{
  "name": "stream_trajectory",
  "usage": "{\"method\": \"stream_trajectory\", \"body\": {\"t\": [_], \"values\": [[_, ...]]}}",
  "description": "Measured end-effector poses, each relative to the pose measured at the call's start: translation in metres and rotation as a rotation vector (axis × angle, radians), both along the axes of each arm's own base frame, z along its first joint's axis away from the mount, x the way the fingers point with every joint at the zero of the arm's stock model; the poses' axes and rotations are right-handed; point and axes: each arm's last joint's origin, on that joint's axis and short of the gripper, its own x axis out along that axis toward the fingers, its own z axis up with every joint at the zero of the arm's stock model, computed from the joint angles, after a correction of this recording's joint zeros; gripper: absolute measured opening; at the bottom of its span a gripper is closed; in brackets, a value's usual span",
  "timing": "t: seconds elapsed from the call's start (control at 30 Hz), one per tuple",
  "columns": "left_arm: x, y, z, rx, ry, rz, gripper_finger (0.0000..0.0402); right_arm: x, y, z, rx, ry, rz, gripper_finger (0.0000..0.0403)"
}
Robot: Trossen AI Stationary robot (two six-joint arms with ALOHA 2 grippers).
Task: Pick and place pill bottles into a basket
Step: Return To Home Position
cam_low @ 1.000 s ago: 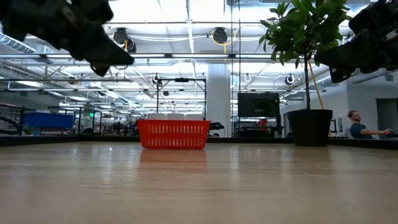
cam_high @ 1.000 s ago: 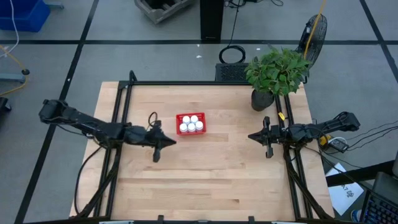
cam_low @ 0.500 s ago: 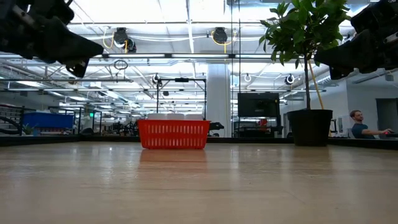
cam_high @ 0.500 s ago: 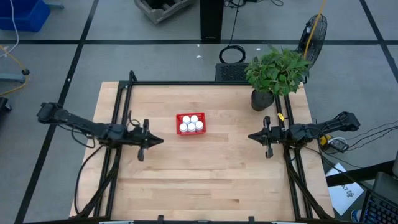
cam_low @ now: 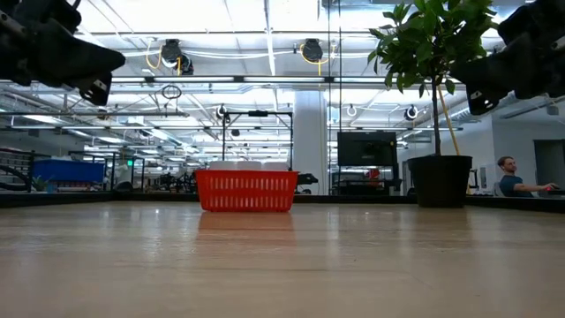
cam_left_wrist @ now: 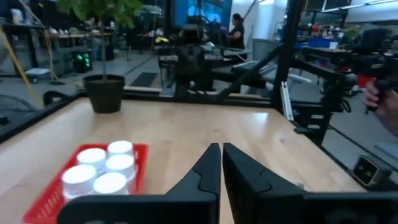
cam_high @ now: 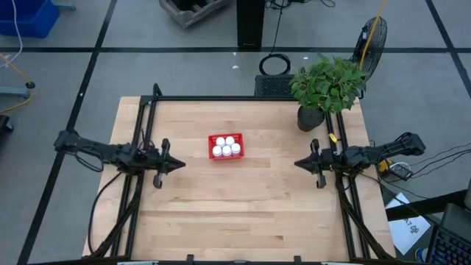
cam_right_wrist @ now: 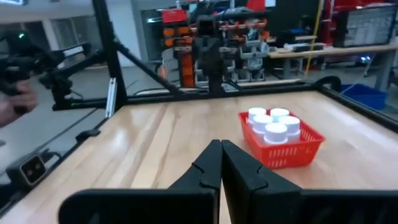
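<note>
The red mesh basket (cam_high: 225, 146) stands on its base on the table a little beyond the middle, with several white-capped pill bottles (cam_high: 226, 146) upright inside it. It also shows in the low view (cam_low: 246, 190), the left wrist view (cam_left_wrist: 50, 193) and the right wrist view (cam_right_wrist: 283, 148). My left gripper (cam_high: 181, 165) is shut and empty, raised above the table to the left of the basket. My right gripper (cam_high: 296, 162) is shut and empty, raised at the table's right side.
A potted plant (cam_high: 327, 87) in a dark pot stands at the table's far right corner. Black frame rails (cam_high: 147, 125) run along the table's left, right and far sides. Bare wood lies between the basket and the near edge. A person sits in the room beyond (cam_low: 508, 175).
My left gripper has drawn back from beside the basket toward the table's left edge, staying shut and raised. The basket and bottles have kept still.
</note>
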Motion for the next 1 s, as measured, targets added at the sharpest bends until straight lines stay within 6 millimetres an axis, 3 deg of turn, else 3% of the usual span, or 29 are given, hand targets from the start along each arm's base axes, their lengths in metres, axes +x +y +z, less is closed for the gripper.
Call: {"method": "stream_trajectory", "body": {"t": [0.33, 0.57, 1.0], "values": [[-0.013, 0.005, -0.003, 0.021, 0.009, 0.056, 0.0005, -0.002, -0.003, 0.005, -0.083, -0.073, -0.055, 0.0000], [-0.012, 0.005, -0.004, 0.016, 0.022, 0.062, 0.0044, -0.002, -0.010, 0.003, -0.087, -0.040, -0.232, 0.0000], [-0.012, 0.006, -0.004, 0.016, 0.024, 0.066, 0.0070, -0.002, -0.009, 0.003, -0.086, -0.043, -0.223, 0.0000]]}}
